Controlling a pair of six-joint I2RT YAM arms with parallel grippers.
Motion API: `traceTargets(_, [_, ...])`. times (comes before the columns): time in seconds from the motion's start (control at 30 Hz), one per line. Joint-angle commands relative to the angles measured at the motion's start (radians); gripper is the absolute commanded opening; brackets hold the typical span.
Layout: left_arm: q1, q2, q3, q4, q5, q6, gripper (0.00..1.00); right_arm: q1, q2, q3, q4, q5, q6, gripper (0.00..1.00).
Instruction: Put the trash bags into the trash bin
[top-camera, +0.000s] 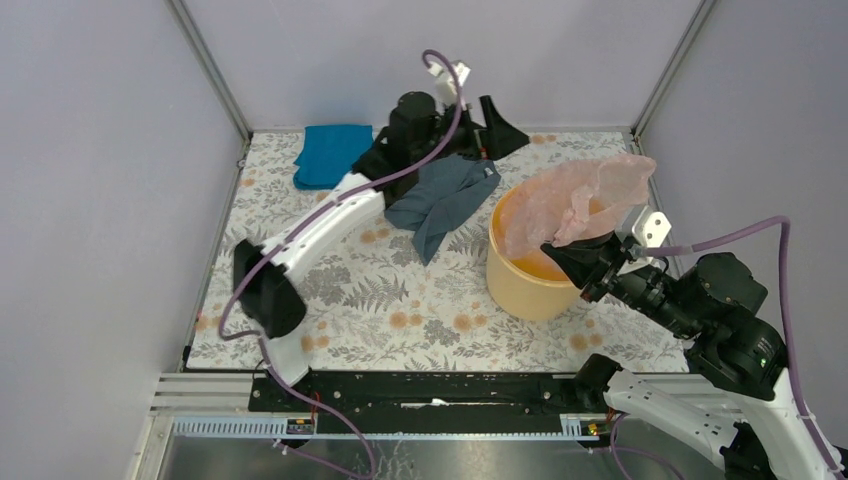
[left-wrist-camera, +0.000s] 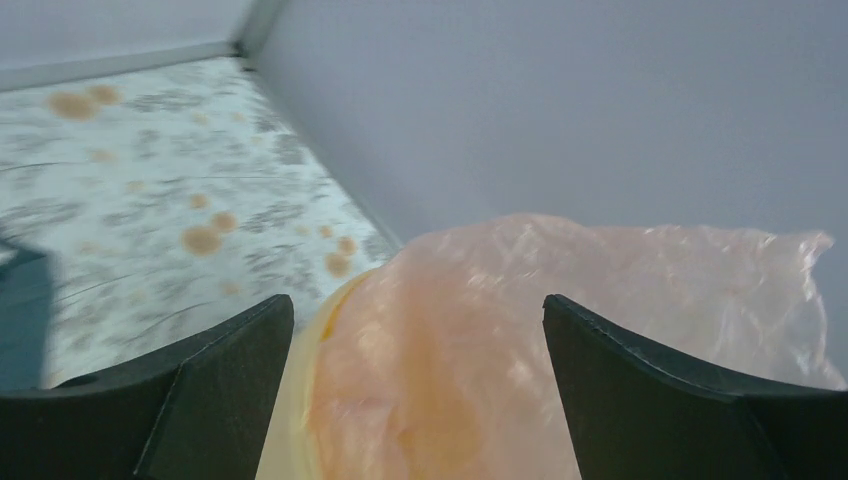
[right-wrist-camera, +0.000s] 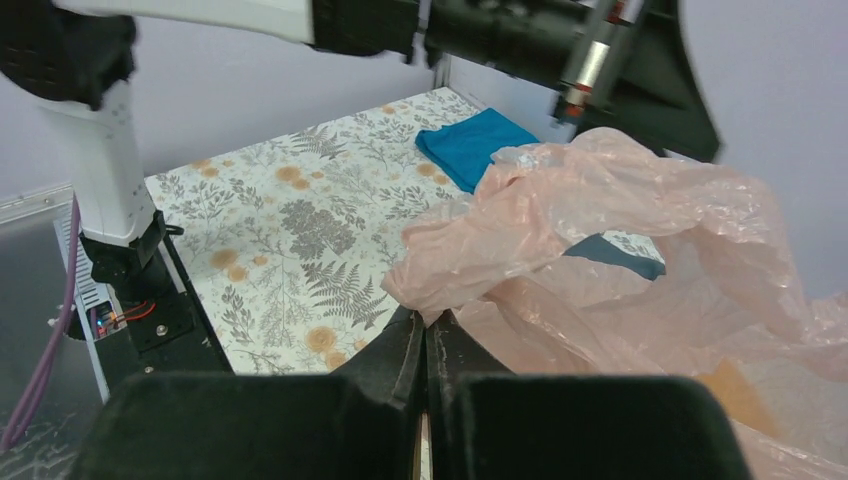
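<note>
Bright blue folded cloth (top-camera: 330, 153) lies at the far-left back of the floral surface (top-camera: 400, 300). The left hand (left-wrist-camera: 415, 320) hangs released, fingers wide apart, near the back wall, just beyond the grey-blue garment (top-camera: 445, 200). This garment lies just beside the yellow-orange trash bin (top-camera: 520, 285). The pale-pink trash bag (top-camera: 590, 200) drapes across the bin's mouth, bunched above its rim. The right hand (right-wrist-camera: 425, 335) is clenched on 1 fold of it.
</note>
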Motion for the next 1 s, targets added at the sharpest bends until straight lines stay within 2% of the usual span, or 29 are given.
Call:
traceTargets(0.0, [-0.037,0.191,0.208,0.202,0.247,-0.155,0.99,0.001,0.002,0.002,0.013,-0.051,0.008,0.00])
traceTargets(0.07, [-0.066,0.276,0.291,0.215,0.305,-0.161,0.99,0.000,0.001,0.004,0.013,-0.044,0.013,0.00])
traceTargets(0.17, [-0.122,0.311,0.318,0.201,0.298,-0.093,0.98,0.001,-0.006,0.008,0.014,-0.033,0.015,0.00])
traceTargets(0.2, [-0.134,0.312,0.316,0.186,0.293,-0.066,0.92,0.000,-0.008,0.007,0.013,-0.031,0.016,0.00])
traceTargets(0.27, [-0.160,0.295,0.293,0.136,0.259,0.001,0.72,0.000,-0.014,0.002,0.013,-0.023,0.017,0.00])
traceTargets(0.33, [-0.187,0.244,0.219,0.102,0.177,0.087,0.52,0.000,-0.019,-0.007,0.023,-0.001,0.023,0.00])
traceTargets(0.37, [-0.199,0.211,0.165,0.096,0.137,0.124,0.46,-0.001,-0.021,-0.012,0.028,0.016,0.028,0.00])
traceTargets(0.5, [-0.231,0.138,0.015,0.032,-0.022,0.194,0.37,0.000,-0.032,-0.044,0.069,0.158,0.079,0.00])
traceTargets(0.63, [-0.235,0.159,0.008,-0.150,-0.228,0.167,0.17,0.000,-0.038,-0.088,0.152,0.424,0.181,0.00])
traceTargets(0.7, [-0.232,0.158,-0.007,-0.188,-0.286,0.152,0.15,0.001,-0.028,-0.086,0.191,0.475,0.190,0.00])
traceTargets(0.83, [-0.231,0.102,-0.062,-0.165,-0.347,0.127,0.15,0.001,0.025,-0.060,0.288,0.487,0.144,0.00])
traceTargets(0.97, [-0.223,0.047,-0.062,-0.159,-0.350,0.112,0.24,0.001,0.103,-0.098,0.411,0.535,0.109,0.00])
